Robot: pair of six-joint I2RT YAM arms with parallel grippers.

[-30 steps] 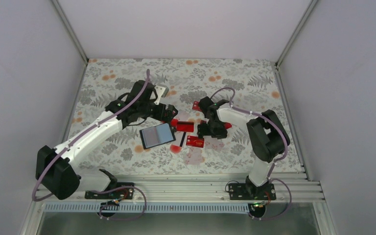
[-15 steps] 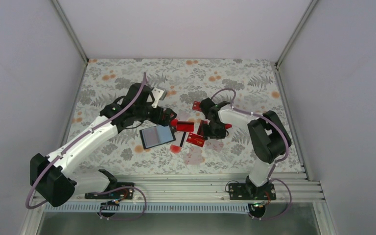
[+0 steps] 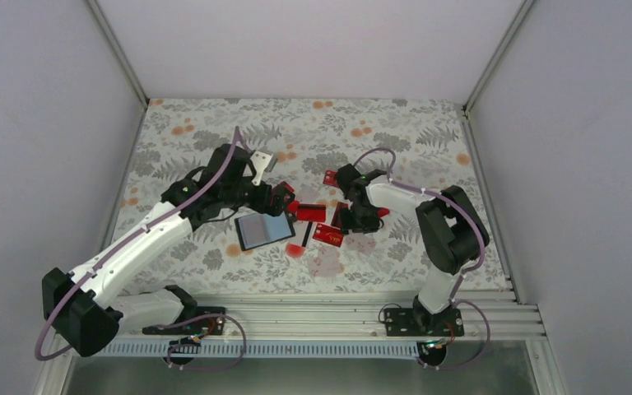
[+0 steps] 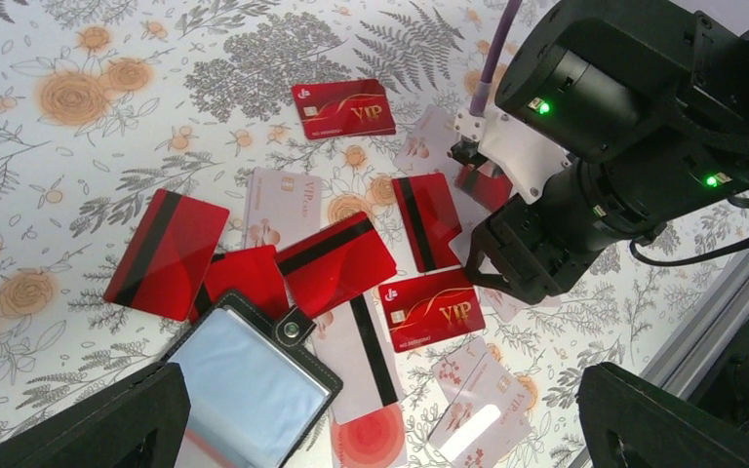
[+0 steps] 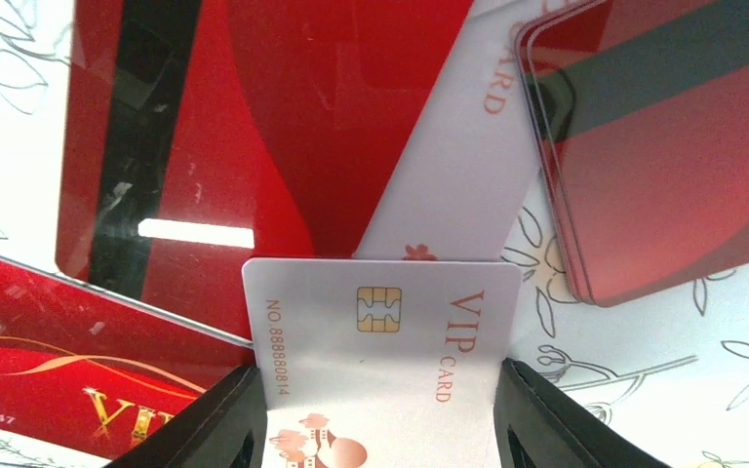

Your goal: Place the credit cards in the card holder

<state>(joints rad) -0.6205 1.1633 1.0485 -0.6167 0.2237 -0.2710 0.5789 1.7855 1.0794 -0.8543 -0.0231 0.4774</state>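
Observation:
The card holder lies open, its shiny grey-blue face up. Red credit cards are scattered to its right: striped ones and gold-lettered VIP ones. White VIP cards lie among them. My left gripper hovers open just behind the holder with nothing between its fingers. My right gripper is down among the cards. Its fingers press both long edges of a white VIP card, which lies over a red striped card.
The floral cloth covers the table. A small red round spot is printed beside the holder. White walls close in the left, back and right. A metal rail runs along the near edge. A stack of red cards lies right of my right gripper.
My right gripper has closed from wide open onto the white VIP card's edges. The left arm has shifted a little toward the near left, its gripper still open by the holder.

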